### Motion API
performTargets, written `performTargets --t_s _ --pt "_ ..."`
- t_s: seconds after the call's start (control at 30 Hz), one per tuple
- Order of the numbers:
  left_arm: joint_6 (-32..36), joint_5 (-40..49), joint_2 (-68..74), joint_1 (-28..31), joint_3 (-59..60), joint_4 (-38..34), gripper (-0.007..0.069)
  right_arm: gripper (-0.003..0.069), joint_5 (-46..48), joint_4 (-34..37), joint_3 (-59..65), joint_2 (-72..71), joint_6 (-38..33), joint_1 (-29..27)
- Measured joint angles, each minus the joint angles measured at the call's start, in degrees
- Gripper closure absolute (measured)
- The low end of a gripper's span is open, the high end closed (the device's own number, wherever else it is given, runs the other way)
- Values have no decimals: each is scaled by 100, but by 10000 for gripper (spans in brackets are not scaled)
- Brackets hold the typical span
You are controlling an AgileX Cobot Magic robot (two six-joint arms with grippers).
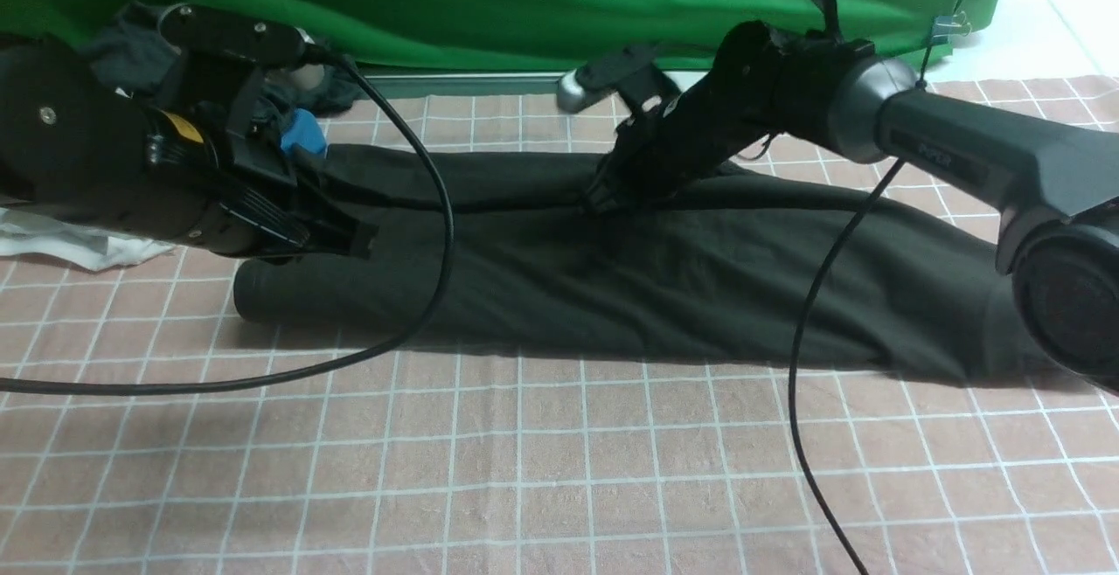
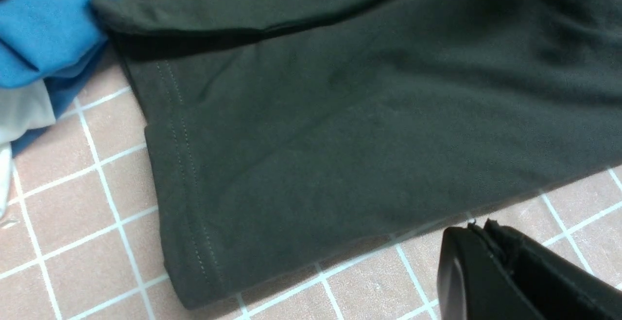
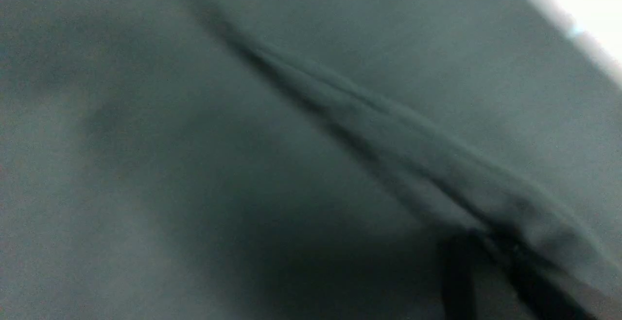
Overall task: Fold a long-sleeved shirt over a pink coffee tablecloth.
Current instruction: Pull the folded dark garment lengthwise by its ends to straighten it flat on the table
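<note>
Black long-sleeved shirt [image 1: 699,287]: it lies in a long, low band across the middle of the front view, already narrowed lengthwise, with a rounded fold along its near edge.
Pink coffee tablecloth [image 1: 559,470]: it is spread flat beneath the shirt, and the white grid lines give a ready check on how straight the band lies.
Left gripper [image 2: 478,232]: the fingers are pressed together with nothing between them, hanging over bare pink squares just off the shirt's edge at the lower right of the left wrist view. The placing looks like a ready pose beside the long near edge.
Right gripper [image 1: 603,199]: it is down on the shirt at centre frame, where a lengthwise crease runs, probably pinning or taking that ridge. The right wrist view is a dark blur right against the fabric, so whether the jaws grip cannot be told.
Stage, as a judgement: the lengthwise fold is done and the crosswise fold is not yet made.
Clutter: a blue garment [image 2: 43,28] touches the shirt's hem corner (a snag risk if that end is lifted).
</note>
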Motion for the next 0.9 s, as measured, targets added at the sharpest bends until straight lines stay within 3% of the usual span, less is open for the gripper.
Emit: performTargets --t_s 0.2,0.3,0.43,0.63,0.7,0.8,0.9 --pt "97 5 0 0 0 -93 609 630 -1519 -13 0 138 29 -370" --pt "304 58 0 0 0 -104 609 581 -2041 -13 -20 139 216 -715" --pt "372 85 0 0 0 -104 609 537 -1396 -66 -24 -214 341 -1089" --pt "557 209 -59 -7 6 -476 609 535 211 -1103 598 -1717 748 -1487" --pt "862 237 -254 -191 12 -762 609 533 599 -1722 1636 -2679 1275 -1748" --pt "965 242 -543 -513 12 -893 609 524 723 -2025 2565 -3361 1757 -2105" --pt "1032 242 -929 -1066 12 -953 609 454 937 -2178 3608 -3907 2416 -2692"
